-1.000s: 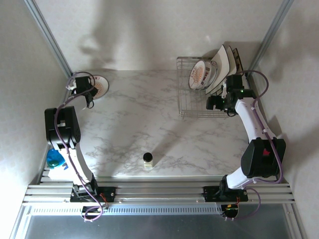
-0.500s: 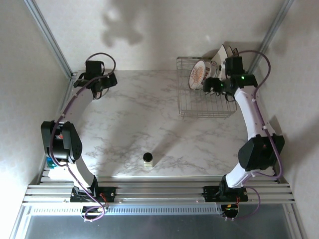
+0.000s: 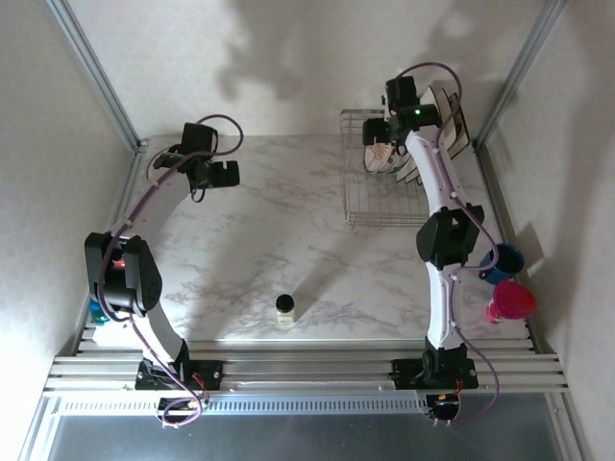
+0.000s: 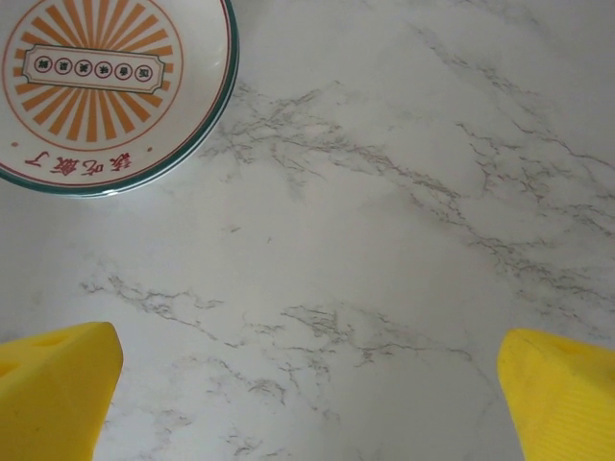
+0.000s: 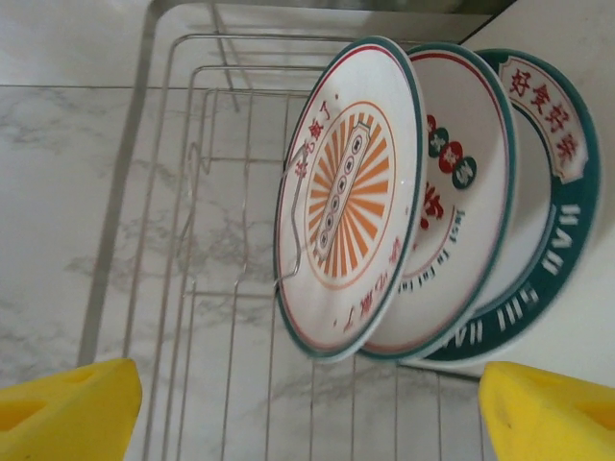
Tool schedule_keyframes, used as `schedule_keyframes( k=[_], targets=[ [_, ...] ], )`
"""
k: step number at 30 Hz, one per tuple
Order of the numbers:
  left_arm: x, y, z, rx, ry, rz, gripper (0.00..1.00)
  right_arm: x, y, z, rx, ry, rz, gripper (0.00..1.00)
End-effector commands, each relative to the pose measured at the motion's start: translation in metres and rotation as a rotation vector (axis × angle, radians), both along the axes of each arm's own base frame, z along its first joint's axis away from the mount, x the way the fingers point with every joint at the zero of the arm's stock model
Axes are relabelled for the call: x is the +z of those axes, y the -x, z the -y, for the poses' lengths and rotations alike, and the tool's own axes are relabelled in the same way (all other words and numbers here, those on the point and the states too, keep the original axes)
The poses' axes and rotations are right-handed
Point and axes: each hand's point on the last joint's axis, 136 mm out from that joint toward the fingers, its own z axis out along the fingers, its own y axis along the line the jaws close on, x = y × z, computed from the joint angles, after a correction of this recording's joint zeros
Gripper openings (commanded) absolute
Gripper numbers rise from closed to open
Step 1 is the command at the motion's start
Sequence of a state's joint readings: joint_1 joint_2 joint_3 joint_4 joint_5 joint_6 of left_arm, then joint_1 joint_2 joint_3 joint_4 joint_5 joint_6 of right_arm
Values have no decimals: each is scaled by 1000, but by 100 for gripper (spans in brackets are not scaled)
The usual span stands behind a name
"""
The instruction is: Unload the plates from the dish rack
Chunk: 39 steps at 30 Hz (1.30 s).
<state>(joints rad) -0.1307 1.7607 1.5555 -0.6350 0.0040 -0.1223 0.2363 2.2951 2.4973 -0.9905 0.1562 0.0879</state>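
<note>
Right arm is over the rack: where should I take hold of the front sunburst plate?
Probably its upper rim, from above, fingers straddling both faces. The sunburst plate stands on edge in the dish rack, leaning toward the next plate, leaving just that rim free.

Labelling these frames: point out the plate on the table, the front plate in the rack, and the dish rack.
plate on the table (image 4: 91,84): left wrist view, sunburst centre.
front plate (image 5: 348,197): right wrist view, sunburst centre.
dish rack (image 3: 384,197): top view, bare wire floor.

Four plates (image 5: 351,197) (three of them racked), one dish rack (image 3: 389,197), two cups (image 3: 504,261), one bottle (image 3: 285,307).
</note>
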Motion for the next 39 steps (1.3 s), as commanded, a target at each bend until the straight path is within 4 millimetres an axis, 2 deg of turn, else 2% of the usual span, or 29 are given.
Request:
schedule_keyframes(
  k=[1, 5, 13, 22, 29, 36, 39],
  targets=[
    [-1, 12, 7, -47, -8, -28, 100, -3, -13, 6, -22, 64, 22, 88],
    [-1, 11, 8, -55, -1, -19, 100, -16, -30, 4, -31, 70, 45, 82],
    [-6, 8, 13, -73, 10, -25, 100, -42, -49, 9, -94, 98, 62, 70],
    [-9, 8, 11, -67, 7, -29, 100, -45, -70, 9, -142, 98, 133, 55],
    [-7, 7, 11, -65, 6, -25, 99, -45, -74, 7, -157, 93, 154, 40],
    [-7, 8, 11, -66, 4, -24, 100, -50, -73, 6, -159, 92, 143, 31],
    [-7, 8, 11, -66, 7, -21, 100, -53, -72, 4, -158, 86, 134, 20]
  ],
)
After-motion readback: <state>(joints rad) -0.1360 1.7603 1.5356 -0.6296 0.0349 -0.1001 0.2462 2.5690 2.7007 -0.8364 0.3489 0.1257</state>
